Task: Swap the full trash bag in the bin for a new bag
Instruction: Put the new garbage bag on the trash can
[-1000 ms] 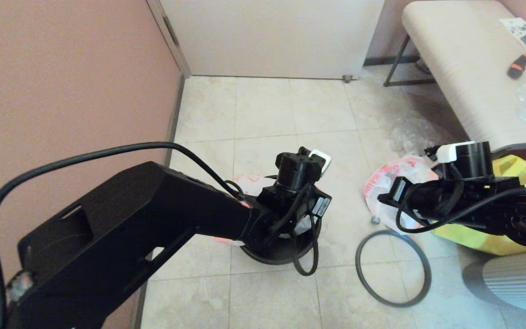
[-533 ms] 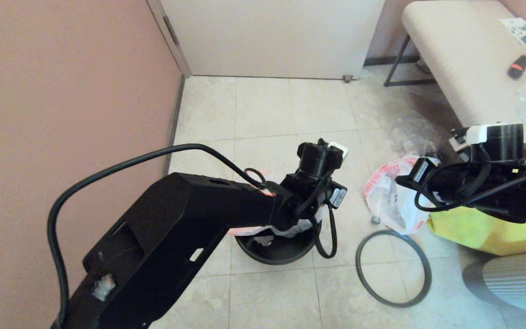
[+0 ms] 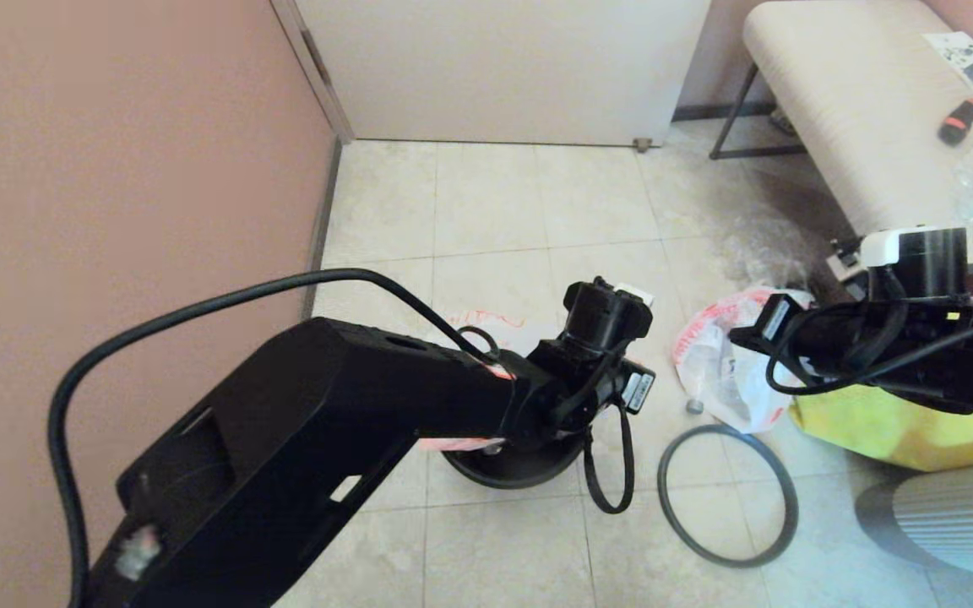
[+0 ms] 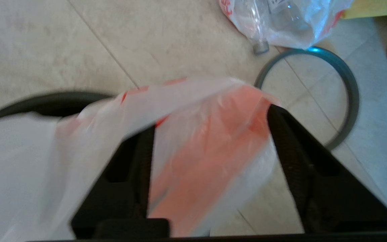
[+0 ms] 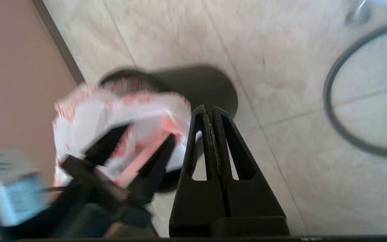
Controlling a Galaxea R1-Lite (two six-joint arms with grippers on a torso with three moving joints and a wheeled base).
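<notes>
The bin (image 3: 520, 469) stands on the floor tiles under my left wrist; its dark rim (image 4: 45, 101) shows in the left wrist view. My left gripper (image 4: 210, 121) is open above the bin, and the new bag (image 4: 193, 141), white with a pink edge, is stretched over and between its spread fingers. More of the new bag (image 3: 495, 325) shows behind the arm. The full trash bag (image 3: 723, 371) lies on the floor to the right, bottles showing through. My right gripper (image 5: 207, 109) is shut and empty, just beside the left gripper (image 5: 148, 132). The grey hoop (image 3: 727, 494) lies flat on the floor.
A yellow tote (image 3: 900, 426) sits behind the full bag under my right arm. A bench (image 3: 858, 127) stands at the right, the pink wall (image 3: 115, 169) close on the left. Crumpled clear plastic (image 3: 765, 241) lies near the bench. A grey ribbed object (image 3: 959, 523) sits at lower right.
My left arm has swung rightward over the bin, carrying the new bag. My right arm drew back up and to the right, then held still.
</notes>
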